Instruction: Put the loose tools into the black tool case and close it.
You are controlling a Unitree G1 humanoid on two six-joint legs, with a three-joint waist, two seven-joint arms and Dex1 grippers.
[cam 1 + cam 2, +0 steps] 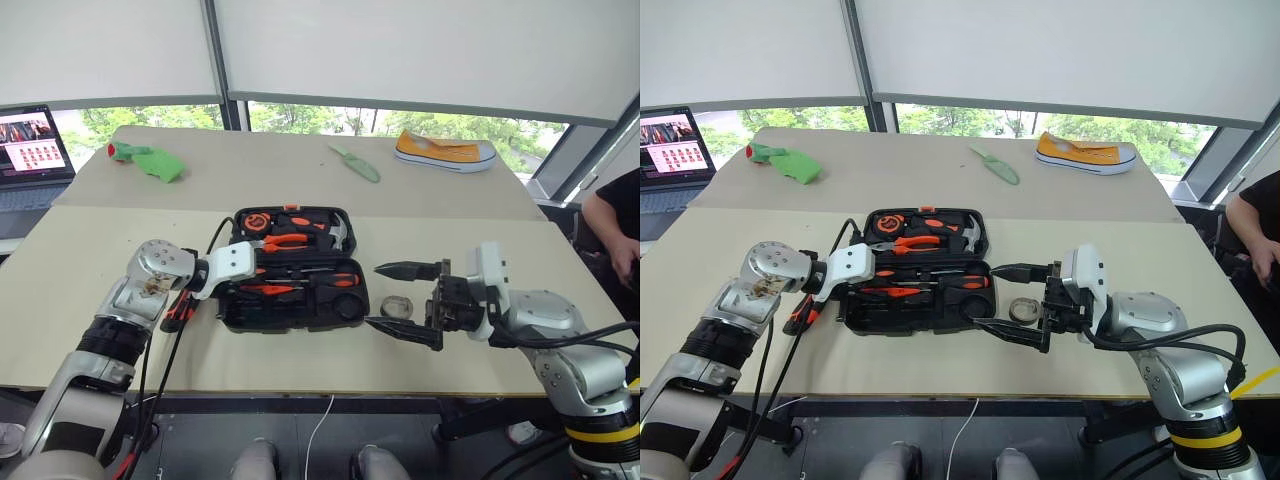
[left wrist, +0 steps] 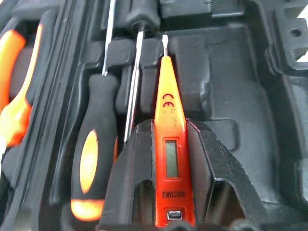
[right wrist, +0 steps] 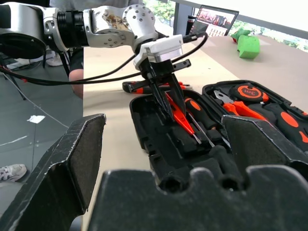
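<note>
The black tool case (image 1: 350, 306) lies open on the near table, with pliers and other tools in its slots. Over its front half my left gripper (image 2: 169, 126) is shut on the slim all-orange voltage tester (image 2: 169, 144), tip pointing down into the moulded tray. A black-and-orange screwdriver (image 2: 94, 154) sits in the slot beside it. Two more black-and-orange handles (image 1: 180, 310) lie on the table at the case's left edge, partly under my left arm. My right gripper (image 1: 373, 295) stands open just right of the case, level with it. The small clear tape roll (image 1: 396, 305) lies on the table between its fingers.
On the far table lie a green trowel (image 1: 355, 162), a yellow shoe (image 1: 445, 150) and a green object (image 1: 150, 160). A laptop (image 1: 32, 150) stands at the far left. A person's arm (image 1: 615, 225) shows at the right edge. The table's front edge is close below the case.
</note>
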